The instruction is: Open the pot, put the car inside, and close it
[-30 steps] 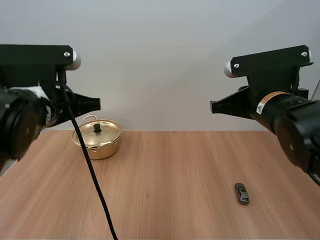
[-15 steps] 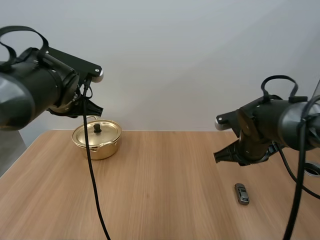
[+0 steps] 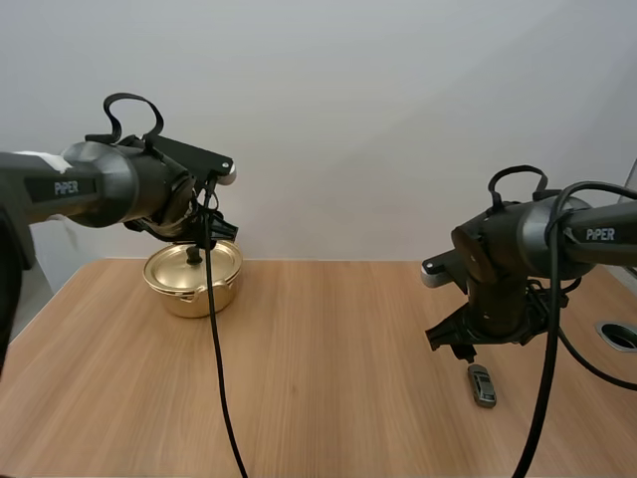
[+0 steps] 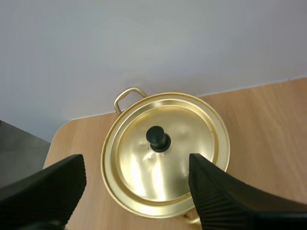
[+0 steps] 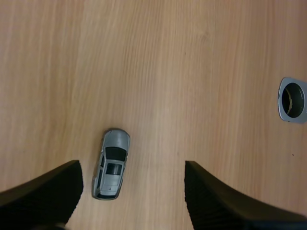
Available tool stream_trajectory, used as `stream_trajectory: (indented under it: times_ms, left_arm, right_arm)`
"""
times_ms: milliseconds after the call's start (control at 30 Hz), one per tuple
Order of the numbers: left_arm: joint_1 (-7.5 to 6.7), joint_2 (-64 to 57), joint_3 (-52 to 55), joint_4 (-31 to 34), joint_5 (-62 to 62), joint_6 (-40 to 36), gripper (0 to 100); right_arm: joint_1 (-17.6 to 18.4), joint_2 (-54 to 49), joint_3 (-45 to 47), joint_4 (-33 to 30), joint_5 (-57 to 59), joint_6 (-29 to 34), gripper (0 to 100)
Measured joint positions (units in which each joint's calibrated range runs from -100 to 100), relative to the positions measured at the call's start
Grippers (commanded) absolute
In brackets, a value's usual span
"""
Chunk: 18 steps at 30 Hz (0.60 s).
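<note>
Both end effectors wide open; car on table, pot lidded.
Near right: grey car (image 3: 482,385) lies on the table (image 3: 318,349), right end effector (image 5: 132,167) above it, fingers spread wide, gripping nothing, car just beside one finger, apart from it. Metal grommet (image 5: 291,99) off to the side. Far left: gold pot (image 3: 193,279), lid (image 4: 163,163) seated, black knob (image 4: 158,138); left end effector (image 4: 135,165) over it, fingers wide, empty.

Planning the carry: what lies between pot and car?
Bare wooden tabletop, per the high view, between the lidded gold metal pot and the small grey toy car.
</note>
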Motion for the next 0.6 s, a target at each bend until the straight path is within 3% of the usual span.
stream_trajectory:
  times_ms: [167,367,600]
  left_arm:
    - [0.16,5.55,-2.99,0.0,-0.32,-2.78,100]
    - [1.72,13.69,-7.96,-0.13,0.13,-3.8,100]
    - [1.72,20.01,-11.56,-1.41,-0.29,-3.8,100]
  right_arm:
    - [0.0,-0.22,0.0,-0.33,3.93,0.0,100]
    - [0.0,-0.22,0.0,-1.18,9.96,0.53,100]
    - [0.0,-0.22,0.0,-4.81,13.25,2.61,100]
